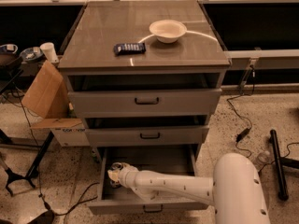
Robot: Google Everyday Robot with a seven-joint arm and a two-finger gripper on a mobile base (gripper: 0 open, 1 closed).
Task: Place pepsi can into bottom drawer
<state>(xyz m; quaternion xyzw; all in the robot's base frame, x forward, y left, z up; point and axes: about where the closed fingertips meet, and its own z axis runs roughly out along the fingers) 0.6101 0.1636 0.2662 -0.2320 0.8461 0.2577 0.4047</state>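
Found the small dark-blue pepsi can with the silver top [117, 166] down inside the deep grey bottom drawer [121, 206], at its left end, roughly midway front to back. Looked upright, going by the bit of rim on show. Spotted the cream two-finger gripper [113, 175] right up against the can, on the end of the long white arm [168, 186] reaching into the drawer from its front right corner. Couldn't make out the claw's state: clamped on the can or loose around it, no telling, so not guessing. Same story with the can's footing, either resting on the drawer floor or hanging just above it.

Progress-wise, judged it nearly done. Saw the drawer pulled out and the can within its walls. Left to do, by my reckoning: set the can down if not down yet, let go of it if not released yet, then back the arm out without tipping it.

Further out from the drawer: two shallower grey drawers [145, 101] stacked directly above, both a little ajar. Higher up, on the glossy grey cabinet top [93, 41], a flat dark-blue snack packet [129, 48] and a white round bowl [168, 30]. Left of the drawer, a brown cardboard flap [44, 90]. Right of it, black cables [243, 134] on the speckled floor [219, 139]. Lost much of the drawer's inside behind the arm, and the robot's bulky white body [243, 190] ran off the bottom edge.
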